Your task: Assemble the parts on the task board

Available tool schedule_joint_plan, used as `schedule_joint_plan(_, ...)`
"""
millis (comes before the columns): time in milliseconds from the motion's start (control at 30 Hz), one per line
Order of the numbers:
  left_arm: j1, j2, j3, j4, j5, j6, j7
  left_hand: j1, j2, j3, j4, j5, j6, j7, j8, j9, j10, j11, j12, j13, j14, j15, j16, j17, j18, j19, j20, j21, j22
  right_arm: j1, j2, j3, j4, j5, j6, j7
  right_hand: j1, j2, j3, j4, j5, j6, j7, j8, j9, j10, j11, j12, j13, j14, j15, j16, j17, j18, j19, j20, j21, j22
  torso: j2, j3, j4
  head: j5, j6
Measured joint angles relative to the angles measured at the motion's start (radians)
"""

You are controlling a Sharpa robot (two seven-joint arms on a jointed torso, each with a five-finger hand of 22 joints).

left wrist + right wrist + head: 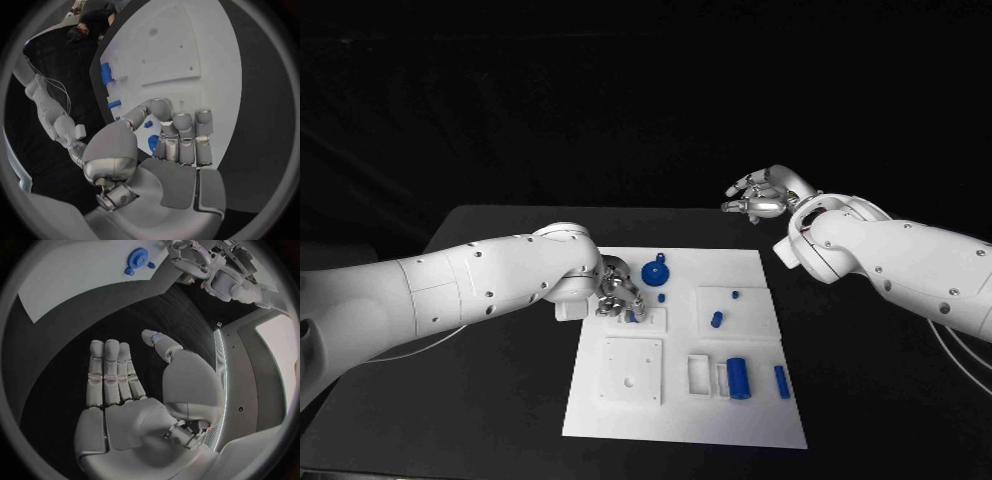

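Left hand pinching a blue part over the board, could easily jam crooked; right hand spread, idle.

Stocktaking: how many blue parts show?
8: wheel, peg beside it, dot, oval, piece at left hand, then short peg, cylinder, rod nearest; more may be hidden.

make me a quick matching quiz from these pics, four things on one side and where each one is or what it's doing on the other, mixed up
Things:
1. left hand
2. right hand
3. blue wheel-shaped part
4. task board

Places or states:
a. lies white in the middle of the table
b. fingers down on the board at a small blue part
c. raised off the board, fingers apart, holding nothing
d. lies on the board's far end

Pairs: 1-b, 2-c, 3-d, 4-a
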Motion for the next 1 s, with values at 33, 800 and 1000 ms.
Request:
schedule_joint_plan(33,0.000,0.000,0.000,0.000,0.001,0.001,0.000,0.000,0.000,0.000,0.000,0.000,0.000,0.000,0.000,0.000,0.000,0.000,0.000,0.000,0.000,0.000,0.000,0.000,0.000,0.000,0.000,0.000,0.000,0.000,0.000,0.000,0.000,0.000,0.000,0.000,0.000,0.000,0.000,0.000,0.000,0.000,0.000,0.000,0.000,0.000,0.000,0.000,0.000,0.000,0.000,0.000,0.000,0.000,0.000,0.000,0.000,0.000,0.000,0.0000,0.0000,0.000,0.000)
schedule_joint_plan(800,0.001,0.000,0.000,0.000,0.006,0.006,-0.002,0.004,-0.004,0.001,-0.004,-0.033,0.000,0.000,-0.005,0.007,0.000,0.000,0.000,-0.010,0.000,0.000,0.000,-0.009,0.000,0.004,-0.004,0.000,0.000,0.000,0.000,0.000,-0.001,0.000,0.001,0.000,0.000,0.000,0.000,0.000,0.000,0.001,-0.001,0.000,0.000,0.000,0.000,0.004,-0.002,-0.003,0.003,0.000,-0.001,0.000,0.000,0.000,0.000,0.001,0.000,-0.0001,0.0001,-0.001,-0.002)
schedule_joint_plan(1000,0.001,-0.001,0.000,0.000,0.006,0.006,-0.002,0.004,-0.004,0.001,-0.004,-0.037,0.000,0.000,-0.008,0.009,0.000,0.000,0.000,-0.011,0.000,0.000,0.004,-0.010,0.000,0.004,-0.004,0.000,0.000,0.000,0.000,0.000,-0.001,0.000,0.001,0.000,0.000,0.000,0.000,0.000,0.000,0.001,-0.001,0.000,0.000,0.000,0.000,0.004,-0.003,-0.003,0.003,0.000,-0.001,0.000,0.000,0.000,0.000,0.002,0.000,-0.0004,0.0000,-0.002,-0.002)
